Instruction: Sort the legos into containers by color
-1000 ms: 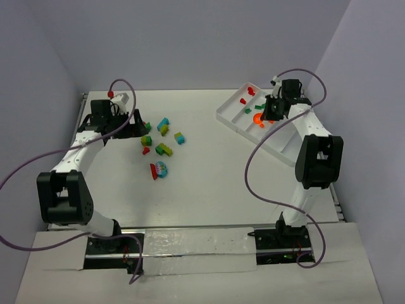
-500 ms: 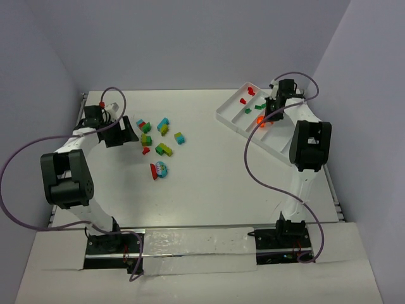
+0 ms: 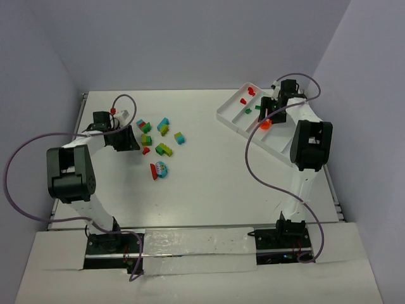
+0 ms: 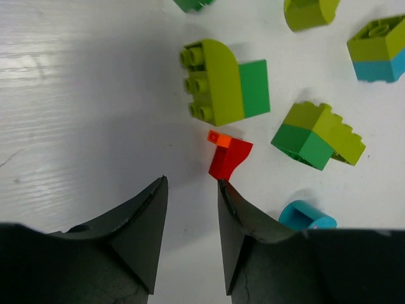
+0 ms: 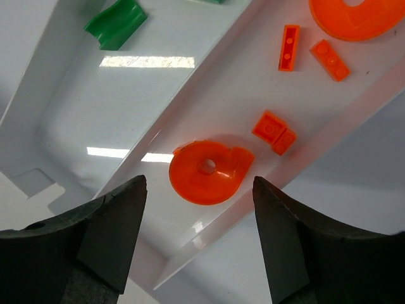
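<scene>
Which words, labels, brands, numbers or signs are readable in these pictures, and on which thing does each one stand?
No readable text anywhere.
The legos, the white tray, the left gripper and the right gripper show no writing.
The round multicoloured piece in the top view is too small to tell.

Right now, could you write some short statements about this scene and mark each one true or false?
The right gripper is open above the tray. True.
The orange round piece is clamped in that gripper. False: the orange round piece lies loose in a compartment.
The green piece shares a compartment with orange pieces. False: a divider separates the green piece from them.
The small red brick lies on the table ahead of the left gripper. True.
The left gripper holds a brick. False: its jaws are empty.
</scene>
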Motion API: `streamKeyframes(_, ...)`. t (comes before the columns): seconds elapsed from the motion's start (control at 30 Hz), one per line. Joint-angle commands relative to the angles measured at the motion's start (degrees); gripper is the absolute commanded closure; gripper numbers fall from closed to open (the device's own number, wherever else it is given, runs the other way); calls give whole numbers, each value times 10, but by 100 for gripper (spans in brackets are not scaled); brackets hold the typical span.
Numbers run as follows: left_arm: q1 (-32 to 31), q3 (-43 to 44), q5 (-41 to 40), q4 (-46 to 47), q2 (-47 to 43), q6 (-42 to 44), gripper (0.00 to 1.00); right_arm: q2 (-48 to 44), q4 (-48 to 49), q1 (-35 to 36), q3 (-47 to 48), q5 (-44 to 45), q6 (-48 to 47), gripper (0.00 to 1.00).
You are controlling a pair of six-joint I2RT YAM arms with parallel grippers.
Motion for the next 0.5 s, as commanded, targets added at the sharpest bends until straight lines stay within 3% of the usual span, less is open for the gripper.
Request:
streamKeyframes(0.0, -41, -18, -25, 44, -15, 68, 54, -62, -29, -2, 26, -31, 15, 24)
streamKeyframes(0.47, -89, -15, -75, 57, 19, 101, 53, -115, -60, 9, 40, -76, 19, 24)
